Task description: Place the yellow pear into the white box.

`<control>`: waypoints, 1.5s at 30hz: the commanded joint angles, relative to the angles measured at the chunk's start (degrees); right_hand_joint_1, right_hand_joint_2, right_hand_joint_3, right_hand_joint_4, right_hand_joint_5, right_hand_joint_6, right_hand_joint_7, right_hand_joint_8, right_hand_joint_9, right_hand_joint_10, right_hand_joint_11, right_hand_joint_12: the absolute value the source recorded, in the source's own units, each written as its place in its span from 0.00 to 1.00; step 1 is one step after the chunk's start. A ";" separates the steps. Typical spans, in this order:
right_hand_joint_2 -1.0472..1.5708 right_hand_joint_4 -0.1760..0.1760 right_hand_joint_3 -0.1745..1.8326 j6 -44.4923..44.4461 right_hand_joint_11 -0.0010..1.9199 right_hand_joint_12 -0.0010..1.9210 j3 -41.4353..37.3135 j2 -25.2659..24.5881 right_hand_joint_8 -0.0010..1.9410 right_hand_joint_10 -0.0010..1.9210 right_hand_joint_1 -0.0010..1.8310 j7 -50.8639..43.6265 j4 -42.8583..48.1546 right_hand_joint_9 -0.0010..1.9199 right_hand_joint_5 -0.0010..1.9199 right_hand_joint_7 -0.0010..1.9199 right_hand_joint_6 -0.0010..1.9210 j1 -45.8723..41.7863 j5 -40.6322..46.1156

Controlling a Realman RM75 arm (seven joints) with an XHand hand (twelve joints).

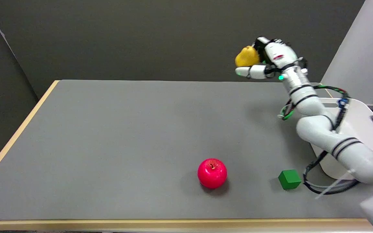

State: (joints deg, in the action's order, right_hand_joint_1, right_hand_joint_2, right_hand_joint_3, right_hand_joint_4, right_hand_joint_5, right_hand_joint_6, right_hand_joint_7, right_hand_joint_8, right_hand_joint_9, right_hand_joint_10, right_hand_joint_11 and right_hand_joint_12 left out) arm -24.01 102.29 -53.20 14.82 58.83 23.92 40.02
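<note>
Pear [246,56], yellow, held aloft w/ right hand [267,60] fingers [251,71] wrapped round it, above counter [125,129] far edge, left of white box [358,113].

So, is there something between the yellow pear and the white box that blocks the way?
Nothing visible does. The right hand holds the yellow pear in the air; only the robot's own arm crosses the white box.

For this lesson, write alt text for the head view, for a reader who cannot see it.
The right robot hand holds a yellow pear high above the grey table. A red apple and green cube sit near the front edge; the white box lies right.
</note>
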 commanded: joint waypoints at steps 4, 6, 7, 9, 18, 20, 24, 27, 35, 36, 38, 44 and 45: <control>0.83 0.43 0.30 -4.63 0.11 1.00 -37.92 3.69 0.99 1.00 0.50 -11.66 30.12 0.44 0.31 0.41 0.85 -39.86 10.39; 0.83 0.43 0.30 -6.66 0.11 1.00 -40.89 2.25 1.00 1.00 0.50 -11.66 30.81 0.44 0.32 0.41 0.85 -43.81 12.07; 0.83 0.43 0.31 -7.67 0.11 1.00 -41.82 1.72 1.00 1.00 0.50 -11.66 31.01 0.44 0.32 0.41 0.85 -45.51 12.64; 0.83 0.44 0.31 -9.72 0.11 1.00 -43.63 0.58 1.00 1.00 0.50 -11.66 31.25 0.44 0.32 0.41 0.85 -49.34 13.59; 0.83 0.43 0.31 -15.80 0.11 1.00 -46.99 -3.48 1.00 1.00 0.51 -11.66 29.25 0.45 0.32 0.41 0.85 -58.12 17.44; 0.83 0.43 0.31 -16.59 0.11 1.00 -46.99 -4.00 1.00 1.00 0.51 -11.66 27.21 0.45 0.32 0.41 0.85 -58.79 18.56; 0.83 0.45 0.31 -16.99 0.13 1.00 -45.95 -4.16 0.99 1.00 0.51 -11.66 22.59 0.46 0.32 0.42 0.85 -58.90 19.60; 0.83 0.45 0.31 -17.28 0.13 1.00 -44.15 -3.78 0.99 1.00 0.51 -11.66 19.45 0.46 0.32 0.42 0.84 -58.21 21.09; 0.82 0.46 0.32 -18.03 0.14 1.00 -37.29 -1.95 0.99 1.00 0.51 -11.66 14.38 0.46 0.33 0.43 0.84 -55.34 22.87; 0.82 0.46 0.32 -18.11 0.14 1.00 -36.28 -1.62 0.99 1.00 0.51 -11.66 13.86 0.46 0.33 0.43 0.84 -54.71 22.98; 0.82 0.46 0.32 -18.11 0.14 1.00 -34.70 -1.13 0.99 1.00 0.51 -11.66 13.01 0.46 0.33 0.43 0.84 -53.77 23.23; 0.83 0.48 0.32 -18.11 0.14 1.00 -32.28 -0.36 0.99 1.00 0.50 -11.34 11.68 0.46 0.32 0.42 0.85 -52.36 23.31; 0.83 0.48 0.32 -18.11 0.13 1.00 -32.24 -0.36 0.99 1.00 0.50 -11.10 11.76 0.45 0.32 0.42 0.85 -52.32 23.43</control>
State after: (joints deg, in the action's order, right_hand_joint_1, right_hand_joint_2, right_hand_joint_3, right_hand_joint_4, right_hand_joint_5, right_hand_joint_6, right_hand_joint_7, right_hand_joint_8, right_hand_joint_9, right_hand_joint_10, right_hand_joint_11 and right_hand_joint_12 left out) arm -40.22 64.36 -55.06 3.49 76.22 -29.43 60.56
